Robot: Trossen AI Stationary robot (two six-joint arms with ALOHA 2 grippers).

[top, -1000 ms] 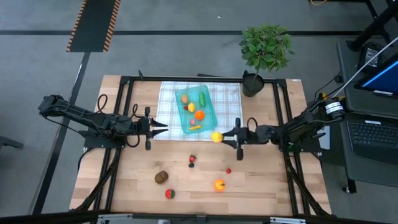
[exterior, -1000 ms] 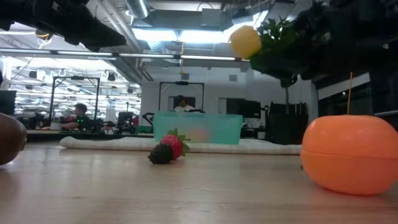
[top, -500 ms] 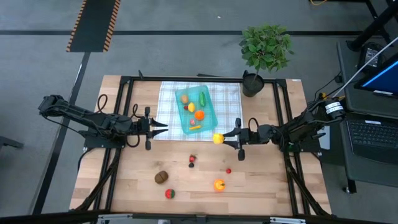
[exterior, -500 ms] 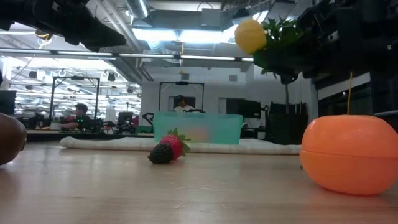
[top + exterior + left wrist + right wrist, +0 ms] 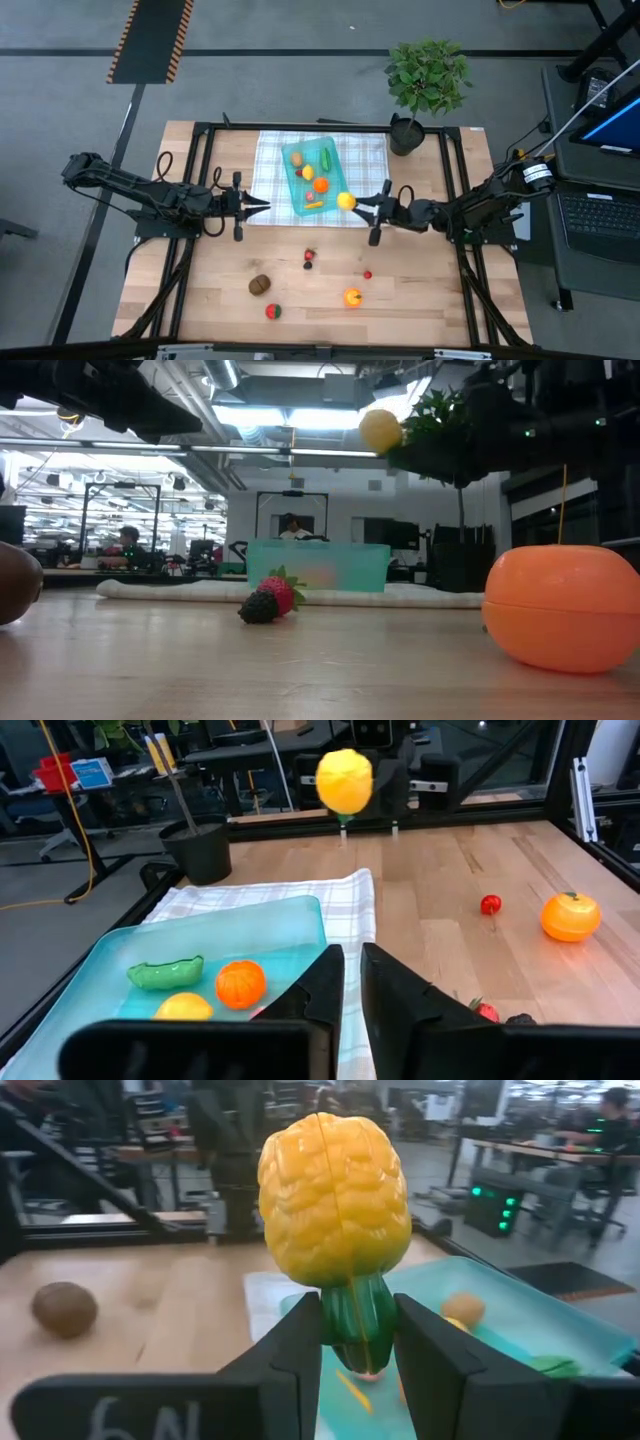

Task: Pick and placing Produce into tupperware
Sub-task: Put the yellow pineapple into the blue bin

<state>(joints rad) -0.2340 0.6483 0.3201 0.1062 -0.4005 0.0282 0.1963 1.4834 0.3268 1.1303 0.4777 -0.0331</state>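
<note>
My right gripper (image 5: 357, 204) is shut on a bumpy yellow toy fruit with a green base (image 5: 346, 200). It hovers beside the near right corner of the teal tupperware (image 5: 296, 192). The tupperware lies on a checked cloth (image 5: 268, 160) and holds a green piece (image 5: 165, 971), an orange (image 5: 241, 983) and other produce. My left gripper (image 5: 264, 205) waits just left of the tupperware, shut and holding nothing. On the bare wood lie a berry pair (image 5: 309, 258), a small red piece (image 5: 367, 273), an orange fruit (image 5: 352, 297), a kiwi (image 5: 260, 285) and a red-green piece (image 5: 272, 311). My right gripper pinches the fruit's green base (image 5: 360, 1325) between its two fingers. The yellow body (image 5: 335, 1195) stands out beyond the fingertips. The fingers lie about level and come from the table's right. The fruit is lifted well clear of the table (image 5: 380, 430).
A potted plant (image 5: 405, 135) stands at the far right corner of the cloth. Black frame rails (image 5: 450, 180) run along the table's left, right and far sides. Open wood lies between the loose produce near the front edge.
My right gripper has swung toward the table's far edge and turned toward the tupperware. It carried the yellow fruit from over the cloth's near edge to the container's near right corner, and the fruit stays lifted.
</note>
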